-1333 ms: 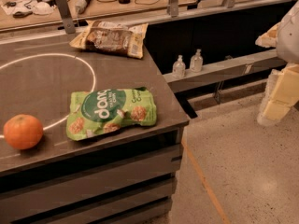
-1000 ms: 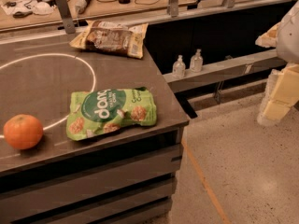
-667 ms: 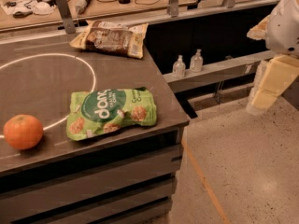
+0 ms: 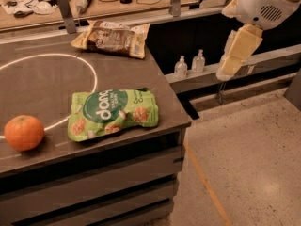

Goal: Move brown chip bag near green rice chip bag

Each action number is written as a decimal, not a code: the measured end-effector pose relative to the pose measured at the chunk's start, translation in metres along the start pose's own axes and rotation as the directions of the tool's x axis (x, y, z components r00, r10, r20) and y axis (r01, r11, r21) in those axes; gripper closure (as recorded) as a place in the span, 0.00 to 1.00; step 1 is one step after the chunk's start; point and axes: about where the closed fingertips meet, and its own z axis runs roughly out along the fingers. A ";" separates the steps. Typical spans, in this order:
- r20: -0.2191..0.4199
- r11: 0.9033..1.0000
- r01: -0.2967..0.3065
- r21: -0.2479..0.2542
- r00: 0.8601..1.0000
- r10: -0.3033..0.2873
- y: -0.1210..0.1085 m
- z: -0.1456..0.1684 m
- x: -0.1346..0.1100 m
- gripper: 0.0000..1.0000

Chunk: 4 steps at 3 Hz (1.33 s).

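**Hanging off to the right, claw well apart from both bags**

Your claw [image 4: 235,53] hangs at the upper right, out past the edge of the tabletop [image 4: 42,84] and above the floor [image 4: 263,154]. It shows as a pale yellow piece slanting down and left from the white arm housing [image 4: 265,4], which the top and right borders cut off. You cannot tell from this angle whether the claw is spread or pressed together. It holds nothing that you can see.

The brown chip bag [image 4: 113,37] lies flat at the far edge of the tabletop, near the back right corner. Its lettering is too small to read. The green rice chip bag [image 4: 113,113] lies flat near the front right corner, with one edge close to the rim and "dang" legible on its face. The two bags are well apart, with bare tabletop between them.

An orange [image 4: 24,132] sits at the front left, near the green bag but not touching it. A white painted arc [image 4: 91,74] curves across the tabletop and runs out of view on the left.

Two small clear bottles [image 4: 181,67] stand side by side on a low ledge beyond the tabletop. The clutter on the back bench [image 4: 108,4] is cropped by the top border and hard to make out.
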 end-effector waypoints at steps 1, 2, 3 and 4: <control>0.066 1.000 0.011 -0.009 0.998 -0.011 -0.032 0.023 -0.036 0.00; 0.117 1.000 0.029 0.008 0.993 -0.030 -0.058 0.053 -0.091 0.00; 0.117 1.000 0.029 0.008 0.993 -0.030 -0.058 0.053 -0.091 0.00; 0.189 0.999 -0.010 0.045 0.982 0.001 -0.094 0.096 -0.119 0.00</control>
